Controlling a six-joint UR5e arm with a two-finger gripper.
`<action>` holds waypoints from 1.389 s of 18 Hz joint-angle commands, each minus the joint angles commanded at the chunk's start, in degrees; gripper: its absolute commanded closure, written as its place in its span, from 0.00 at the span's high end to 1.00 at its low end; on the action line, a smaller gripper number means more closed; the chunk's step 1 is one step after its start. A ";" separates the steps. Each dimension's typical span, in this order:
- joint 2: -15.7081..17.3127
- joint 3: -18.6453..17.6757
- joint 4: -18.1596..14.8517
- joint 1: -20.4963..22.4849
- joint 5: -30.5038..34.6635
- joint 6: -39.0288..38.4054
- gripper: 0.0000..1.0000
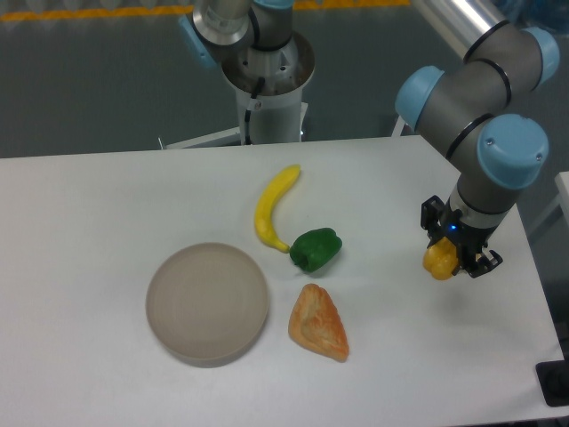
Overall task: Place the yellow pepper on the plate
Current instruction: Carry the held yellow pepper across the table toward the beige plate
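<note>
Black two-finger gripper's fingers (pixel 455 253) clamped on the small blocky yellow-orange toy pepper (pixel 439 261), lifted off the white surface (pixel 89 222); round shallow grey-brown plate (pixel 207 303) sits well left of them.

- The black two-finger tool (pixel 453 255) covers much of the small yellow-orange toy pepper (pixel 437 261); its stem is hidden.
- The flat white table (pixel 89 294) is cut off at the left and bottom edges.
- A dark object (pixel 556 382) at the lower right corner is cut off.
</note>
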 joint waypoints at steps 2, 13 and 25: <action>0.08 -0.09 -0.09 -0.09 0.00 0.00 0.41; 5.71 -7.73 -0.18 -9.12 -3.59 -8.23 0.40; 5.89 -14.40 4.91 -22.14 -13.71 -23.55 0.40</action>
